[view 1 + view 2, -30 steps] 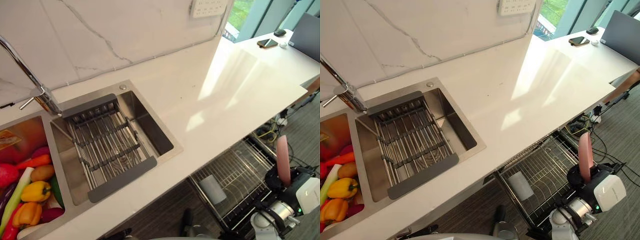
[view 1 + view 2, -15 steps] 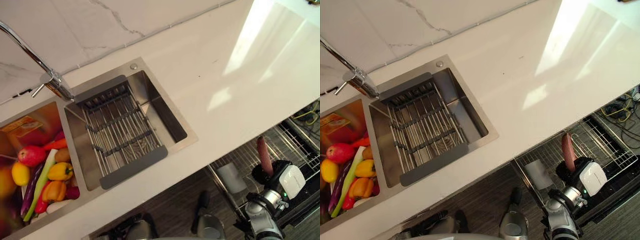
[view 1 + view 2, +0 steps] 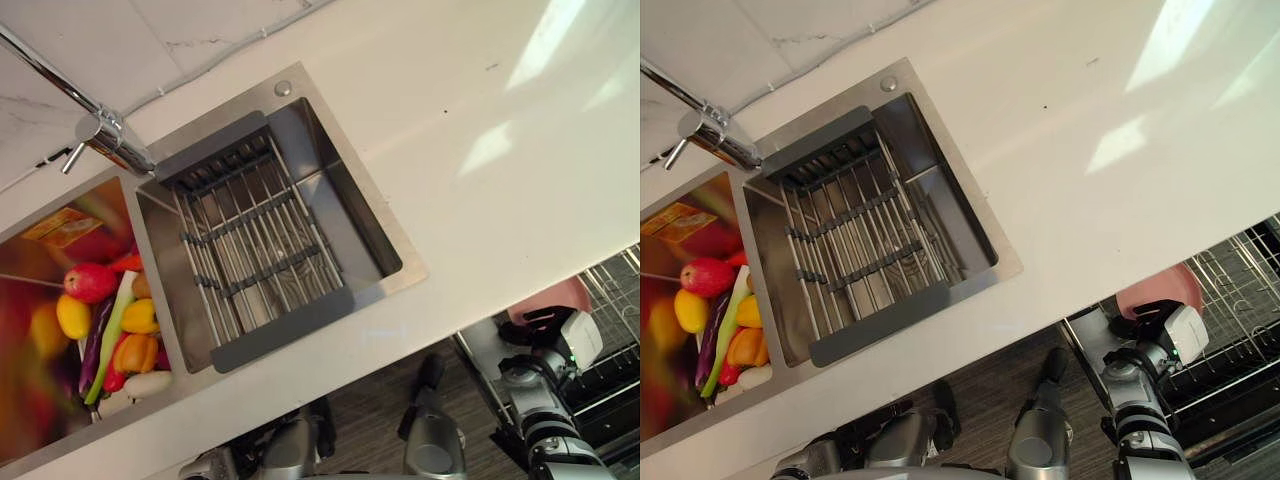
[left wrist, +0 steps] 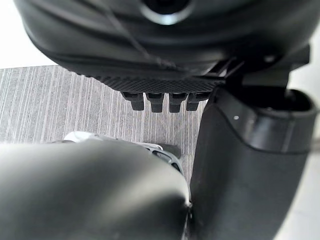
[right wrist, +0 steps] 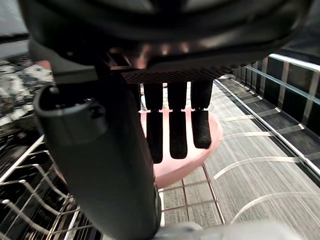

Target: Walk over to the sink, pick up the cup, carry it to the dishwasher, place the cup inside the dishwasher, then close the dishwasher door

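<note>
Your right hand (image 3: 1150, 322) is closed on the pink plate (image 3: 1162, 287). In the right wrist view, its fingers (image 5: 177, 135) curl over the plate's side and the thumb stands close in front.

Take the sink (image 3: 350, 215) as your landmark. The plate is well to the right of it and nearer to you, past the front edge of the white counter (image 3: 500, 130) that the sink is set into. There the plate sits over the wire dishwasher rack (image 3: 1245, 300), which stands pulled out below counter level. You can see rack wires on both sides of the plate in the right wrist view. You cannot tell from these views whether the plate's base touches the wires.

In the sink's right basin, a grey drain tray (image 3: 255, 255) with metal bars spans the basin from back to front. The tap (image 3: 105, 135) stands at the sink's back edge, between the two basins. The left basin holds a heap of vegetables (image 3: 120, 330), with yellow, red, orange and green pieces packed together.

Your left hand (image 4: 165, 45) shows in its own wrist view, above the grey striped floor (image 4: 75, 105). You cannot tell from that view whether it is open or closed, and nothing shows in it.
</note>
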`<state>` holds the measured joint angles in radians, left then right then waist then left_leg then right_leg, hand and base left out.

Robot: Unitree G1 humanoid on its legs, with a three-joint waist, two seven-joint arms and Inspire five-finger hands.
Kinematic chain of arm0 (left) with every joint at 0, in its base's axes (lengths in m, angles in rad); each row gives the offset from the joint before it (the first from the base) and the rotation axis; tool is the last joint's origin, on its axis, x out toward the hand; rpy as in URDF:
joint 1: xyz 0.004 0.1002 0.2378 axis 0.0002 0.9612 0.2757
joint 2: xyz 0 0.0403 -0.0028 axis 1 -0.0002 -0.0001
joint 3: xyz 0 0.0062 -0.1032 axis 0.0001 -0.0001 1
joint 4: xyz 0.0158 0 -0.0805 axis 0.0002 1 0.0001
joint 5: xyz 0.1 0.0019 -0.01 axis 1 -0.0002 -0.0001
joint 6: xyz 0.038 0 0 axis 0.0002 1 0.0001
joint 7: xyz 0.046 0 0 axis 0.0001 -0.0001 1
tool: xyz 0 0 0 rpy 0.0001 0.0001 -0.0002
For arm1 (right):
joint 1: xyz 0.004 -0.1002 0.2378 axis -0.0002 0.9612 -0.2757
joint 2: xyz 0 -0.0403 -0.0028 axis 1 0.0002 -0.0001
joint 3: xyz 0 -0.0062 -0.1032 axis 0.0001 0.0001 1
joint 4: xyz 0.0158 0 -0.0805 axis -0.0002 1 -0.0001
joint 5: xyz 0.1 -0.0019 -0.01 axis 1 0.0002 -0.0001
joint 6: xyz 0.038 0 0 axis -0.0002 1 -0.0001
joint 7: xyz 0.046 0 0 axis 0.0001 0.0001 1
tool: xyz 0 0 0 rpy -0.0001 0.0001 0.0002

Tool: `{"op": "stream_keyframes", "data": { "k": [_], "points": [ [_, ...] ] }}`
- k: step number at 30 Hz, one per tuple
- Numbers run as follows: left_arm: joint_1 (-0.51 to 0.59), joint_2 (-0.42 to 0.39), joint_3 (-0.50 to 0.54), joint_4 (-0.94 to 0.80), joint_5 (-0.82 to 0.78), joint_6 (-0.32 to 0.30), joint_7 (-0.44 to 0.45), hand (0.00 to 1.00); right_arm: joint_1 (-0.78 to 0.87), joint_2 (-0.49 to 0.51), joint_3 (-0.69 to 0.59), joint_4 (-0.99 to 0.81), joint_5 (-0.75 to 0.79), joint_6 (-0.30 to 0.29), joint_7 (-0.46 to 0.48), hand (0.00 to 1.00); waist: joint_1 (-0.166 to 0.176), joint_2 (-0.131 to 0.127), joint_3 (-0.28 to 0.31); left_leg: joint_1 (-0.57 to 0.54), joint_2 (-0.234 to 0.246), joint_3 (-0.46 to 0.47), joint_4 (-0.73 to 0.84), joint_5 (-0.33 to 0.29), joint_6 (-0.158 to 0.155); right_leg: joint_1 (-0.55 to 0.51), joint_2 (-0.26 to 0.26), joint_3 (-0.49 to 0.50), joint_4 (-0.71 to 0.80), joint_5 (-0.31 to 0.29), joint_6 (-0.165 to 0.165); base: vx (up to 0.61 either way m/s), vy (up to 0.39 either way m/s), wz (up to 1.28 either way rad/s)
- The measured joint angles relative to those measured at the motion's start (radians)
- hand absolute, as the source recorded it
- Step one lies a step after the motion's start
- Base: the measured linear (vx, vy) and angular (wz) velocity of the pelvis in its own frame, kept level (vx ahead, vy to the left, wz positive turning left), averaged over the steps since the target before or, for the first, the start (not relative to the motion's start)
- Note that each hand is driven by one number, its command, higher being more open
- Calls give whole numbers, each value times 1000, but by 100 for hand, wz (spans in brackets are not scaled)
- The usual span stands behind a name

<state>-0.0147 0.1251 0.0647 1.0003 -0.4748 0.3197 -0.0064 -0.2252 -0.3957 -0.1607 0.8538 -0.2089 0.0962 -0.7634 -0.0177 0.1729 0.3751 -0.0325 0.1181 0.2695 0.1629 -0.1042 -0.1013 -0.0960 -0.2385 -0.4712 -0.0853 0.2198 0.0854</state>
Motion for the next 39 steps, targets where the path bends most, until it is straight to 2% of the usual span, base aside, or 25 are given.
{"op": "stream_keyframes", "data": {
  "k": [2, 4, 6, 9, 11, 13, 16, 18, 20, 21, 22, 24, 27, 28, 30, 33, 34, 36, 39],
  "points": [
    [0, 0, -2, 7, -17, 0, -1, 100, 5, 15, -35, -31, 51, -38, -22, 100, 0, 1, 0, 2, 0, -6, 4, 6, -1, 5, 0, 0, 0, 0, 0, -38, -21, 3],
    [0, -5, 4, 11, -16, 0, -3, 100, 36, 37, -83, -113, 189, -119, -7, 100, -1, 1, -1, 9, 0, -6, 3, 10, -2, 10, 0, 6, 0, 0, 0, -60, -24, -5],
    [3, -14, 10, 15, -14, 0, -6, 100, 81, 83, -145, -266, 348, -222, 58, 100, -11, 1, -1, 27, 1, -3, -2, 11, -2, 18, 3, 22, -1, 0, 0, -90, -13, -12],
    [10, -21, 24, 16, 8, 1, -10, 100, 151, 122, -150, -466, 369, -276, 94, 100, -29, 0, -3, 54, 2, 12, -26, 11, -2, 24, 7, 38, -2, -4, 3, -87, 4, -15],
    [14, -23, 45, 22, 46, 0, -13, 100, 214, 147, -160, -666, 361, -297, 124, 100, -37, -9, -9, 85, 3, 34, -56, 9, -3, 23, 13, 63, -7, -18, 16, -116, 0, -26],
    [22, -22, 80, 33, 63, 1, -14, 100, 243, 174, -203, -790, 313, -310, 135, 100, -49, -30, -22, 101, 3, 47, -69, 5, -7, 23, 17, 84, -7, -17, 18, -81, -2, -17],
    [40, -19, 126, 36, 69, 2, -13, 100, 274, 183, -290, -883, 235, -334, 123, 100, -55, -58, -47, 107, 6, 67, -68, -17, -16, 23, 21, 99, -7, -15, 21, -70, -2, -18],
    [62, -15, 136, 43, 77, 3, -3, 100, 285, 175, -416, -905, 207, -355, 35, 100, -59, -73, -81, 119, 13, 81, -69, -25, -15, 23, 30, 113, -7, -14, 20, 9, -7, -20],
    [72, -15, 135, 54, 84, 3, 7, 100, 278, 154, -528, -867, 260, -388, -47, 100, -77, -73, -100, 125, 17, 85, -69, -21, -17, 25, 35, 116, -7, -6, 19, 95, -4, -11],
    [78, -16, 134, 57, 82, 3, 15, 100, 272, 136, -597, -817, 324, -418, -108, 100, -90, -68, -111, 132, 19, 88, -71, -20, -16, 26, 37, 117, -6, 0, 15, 121, 6, -6],
    [78, -17, 134, 58, 82, 5, 21, 100, 272, 128, -633, -785, 356, -432, -132, 100, -96, -66, -114, 136, 20, 88, -72, -20, -16, 28, 39, 117, -5, 3, 11, 115, 12, -3],
    [79, -18, 135, 58, 63, 20, 41, 100, 273, 117, -758, -622, 557, -508, -150, 100, -116, -63, -117, 162, 24, 95, -81, -20, -16, 50, 44, 114, -1, 4, 10, 88, 12, -3],
    [79, -44, 158, 55, 41, 37, 53, 100, 282, 161, -826, -415, 859, -584, -49, 100, -126, -57, -133, 179, 25, 102, -91, -19, -16, 63, 42, 110, -1, 2, 11, 12, 3, -2],
    [79, -52, 167, 55, 40, 39, 53, 100, 287, 183, -828, -385, 901, -592, -25, 100, -126, -56, -136, 181, 24, 104, -91, -19, -16, 65, 41, 110, -1, 1, 11, 0, 0, 0],
    [79, -65, 173, 57, 40, 44, 71, 100, 317, 312, -801, -322, 1070, -614, 104, 100, -122, -47, -155, 183, 27, 111, -91, -17, -17, 70, 39, 101, -4, -14, 14, -63, -18, 5],
    [79, -79, 174, 62, 39, 43, 83, 100, 345, 448, -702, -306, 1189, -615, 243, 100, -105, -35, -166, 182, 32, 110, -95, -9, -21, 78, 34, 78, -6, -33, 20, -109, -44, 9],
    [79, -88, 180, 62, 39, 40, 89, 100, 360, 475, -615, -299, 1220, -610, 304, 100, -94, -27, -173, 181, 36, 112, -95, -12, -20, 80, 36, 70, -6, -34, 20, -103, -53, 7],
    [79, -94, 193, 63, 43, 30, 90, 100, 350, 479, -515, -299, 1287, -598, 385, 100, -86, -26, -175, 180, 43, 141, -100, -21, -23, 81, 36, 54, -6, -34, 20, -95, -48, 14],
    [86, -102, 222, 66, 42, 7, 85, 100, 385, 478, -478, -322, 1303, -585, 496, 100, -76, -31, -177, 177, 44, 153, -117, -21, -23, 79, 30, 32, -6, -34, 19, -39, -20, 18]
  ]
}}
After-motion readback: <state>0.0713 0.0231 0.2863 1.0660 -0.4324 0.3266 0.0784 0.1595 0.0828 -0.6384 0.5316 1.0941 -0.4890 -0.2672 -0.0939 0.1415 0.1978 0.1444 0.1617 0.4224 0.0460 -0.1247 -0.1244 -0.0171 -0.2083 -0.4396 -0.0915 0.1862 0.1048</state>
